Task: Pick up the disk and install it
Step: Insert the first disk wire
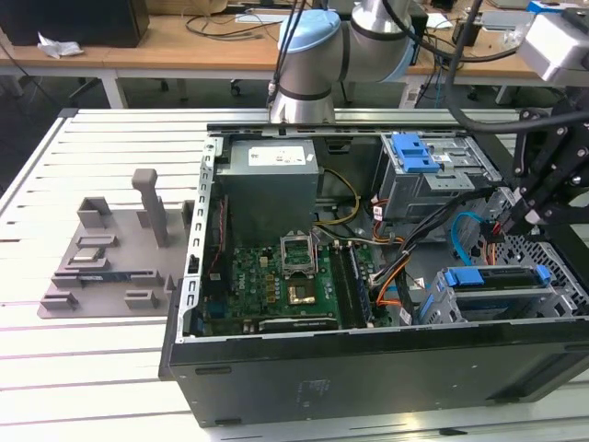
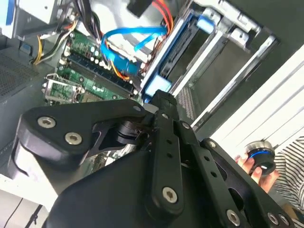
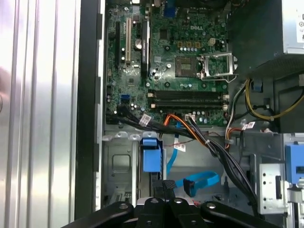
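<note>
Your tool (image 1: 512, 221) hangs inside the open computer case (image 1: 368, 368), at its end on the exterior view's right. In the first wrist view the tool (image 3: 168, 186) looks clenched, with its two tips together and nothing between them. It sits just above the disk (image 1: 504, 295), which stands on edge in the metal drive cage (image 1: 440, 299) at the case's near corner, its blue carrier bracket along the top edge. In the second wrist view the tool's tip (image 2: 161, 97) is right at the bracket's blue end tab (image 2: 156, 88); you cannot tell whether they touch. A blue data cable (image 3: 199, 180) loops loose beside the cage. Further in you see the green motherboard (image 1: 267, 276), and behind it the grey power supply (image 1: 271, 170). A second drive cage carries a blue latch piece (image 1: 414, 152) on top. The case rests on the white slatted desk (image 1: 101, 368), where a grey fixture (image 1: 110, 262) stands close by, on the exterior view's left. Beyond the case, a person's hand (image 2: 251, 172) holds a small round knob (image 2: 260, 154).
</note>
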You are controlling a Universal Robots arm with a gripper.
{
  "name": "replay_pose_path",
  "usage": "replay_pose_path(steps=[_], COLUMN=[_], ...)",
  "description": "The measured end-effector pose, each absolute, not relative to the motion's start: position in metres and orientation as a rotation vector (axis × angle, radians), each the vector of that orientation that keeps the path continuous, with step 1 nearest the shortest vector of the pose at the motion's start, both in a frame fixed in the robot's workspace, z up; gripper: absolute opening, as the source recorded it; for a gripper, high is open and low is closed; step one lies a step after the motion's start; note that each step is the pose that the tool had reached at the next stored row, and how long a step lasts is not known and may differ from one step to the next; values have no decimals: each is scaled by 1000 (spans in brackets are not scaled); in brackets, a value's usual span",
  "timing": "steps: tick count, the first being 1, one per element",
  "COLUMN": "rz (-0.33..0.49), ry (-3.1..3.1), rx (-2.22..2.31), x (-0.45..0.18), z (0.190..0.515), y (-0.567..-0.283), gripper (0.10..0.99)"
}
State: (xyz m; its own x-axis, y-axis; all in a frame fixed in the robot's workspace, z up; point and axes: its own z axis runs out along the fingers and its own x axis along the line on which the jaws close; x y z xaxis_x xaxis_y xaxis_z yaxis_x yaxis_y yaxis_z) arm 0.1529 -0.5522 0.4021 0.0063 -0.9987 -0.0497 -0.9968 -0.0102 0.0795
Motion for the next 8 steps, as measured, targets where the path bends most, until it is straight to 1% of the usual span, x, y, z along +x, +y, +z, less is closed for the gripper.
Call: replay_pose_path(steps=[8], rz=[-137], ry=[-2190], rx=[2210], x=[191], z=[394], y=[-542], gripper=[106])
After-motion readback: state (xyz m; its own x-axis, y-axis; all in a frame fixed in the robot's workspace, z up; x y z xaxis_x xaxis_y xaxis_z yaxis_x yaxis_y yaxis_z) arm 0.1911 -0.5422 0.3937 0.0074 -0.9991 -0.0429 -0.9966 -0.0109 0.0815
